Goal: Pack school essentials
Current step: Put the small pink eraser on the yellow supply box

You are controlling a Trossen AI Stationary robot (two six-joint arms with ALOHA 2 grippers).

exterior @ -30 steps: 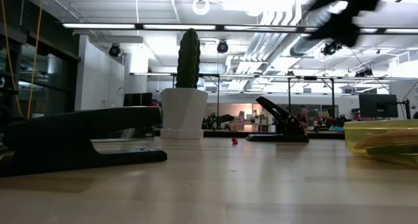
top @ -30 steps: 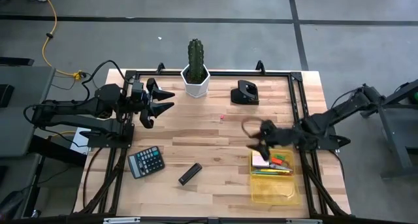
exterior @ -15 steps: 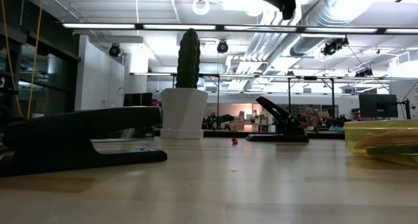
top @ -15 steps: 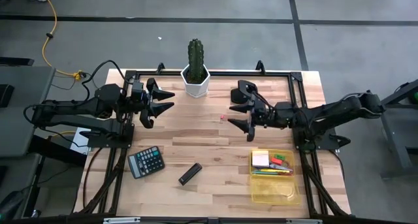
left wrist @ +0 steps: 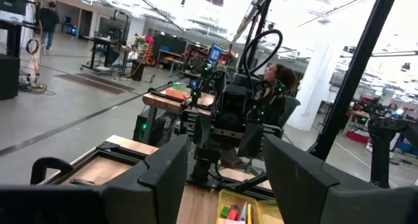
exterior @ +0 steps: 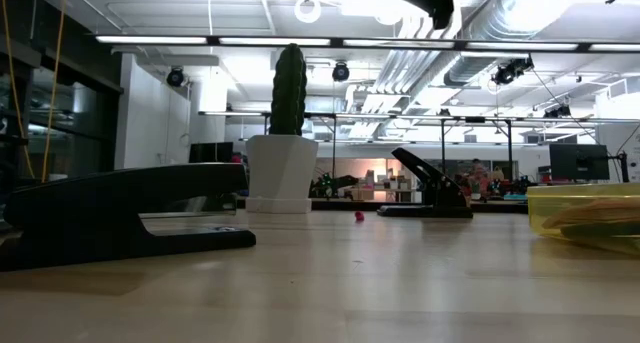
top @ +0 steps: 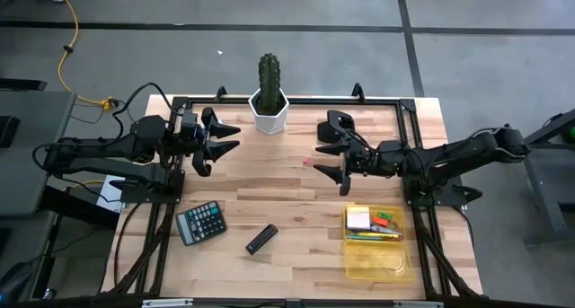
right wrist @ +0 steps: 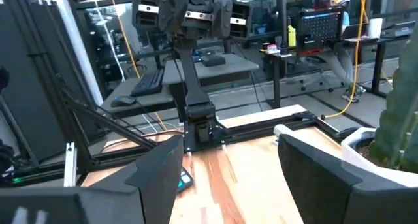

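Observation:
A clear yellow tray [top: 378,263] sits near the table's right near corner and holds a pale sticky-note pad [top: 358,219] plus small green and red blocks and thin pens [top: 386,225]. Its edge shows in the low view [exterior: 590,215] and the left wrist view [left wrist: 243,209]. My right gripper [top: 331,162] hovers open above the table's middle, beyond the tray toward the far side, empty. My left gripper [top: 225,137] hovers open near the table's far left, empty. The two grippers point at each other. No scissors show.
A potted cactus [top: 269,97] stands at the far edge. A black hole punch [top: 337,128] lies right of it. A black calculator [top: 201,223] and a small black bar [top: 261,239] lie near the front. A tiny red bit [top: 305,162] lies mid-table. A black stapler [exterior: 120,218] fills the low view's left.
My right gripper has swung from above the tray's far end toward the table's middle and far side, then held still for the last half second. It stays open and empty. The tray and its contents have not moved.

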